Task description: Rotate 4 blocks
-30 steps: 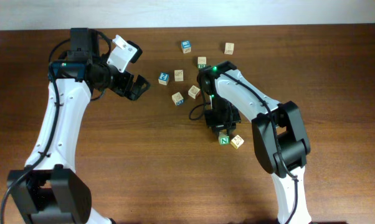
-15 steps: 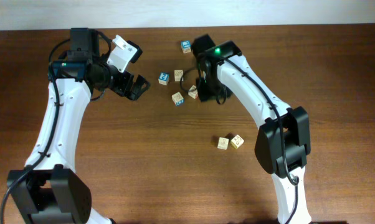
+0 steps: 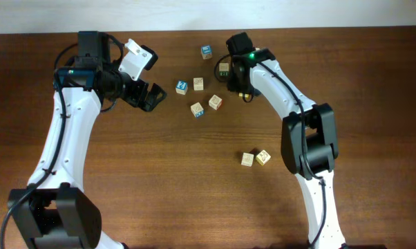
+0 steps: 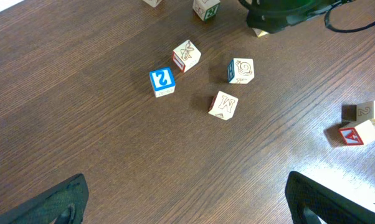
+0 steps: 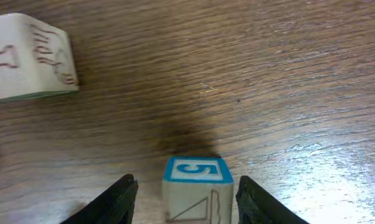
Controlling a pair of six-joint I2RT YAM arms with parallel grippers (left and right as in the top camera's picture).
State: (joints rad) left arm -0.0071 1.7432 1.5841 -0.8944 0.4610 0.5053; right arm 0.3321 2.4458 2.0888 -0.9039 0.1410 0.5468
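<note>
The right jaws are spread on both sides of a cube with a blue "5" top point(image 5: 197, 171); the fingers point(image 5: 120, 200) do not pinch it (a narrow gap shows at each side); a pale cube point(image 5: 25, 56) lies farther off, at the upper left of the wrist view. The left jaws hang wide apart above the surface point(image 3: 125, 180) and hold nothing. The pale blocks point(image 3: 197, 109) lie in two groups; three are in the middle of the surface, near each other and beside a blue "2" cube point(image 3: 182, 86); the other two blocks point(image 3: 247, 158) lie just beside one another, close to the right arm point(image 3: 301, 138). A cube with a green side point(image 3: 224, 68) sits next to that arm's wrist.
</note>
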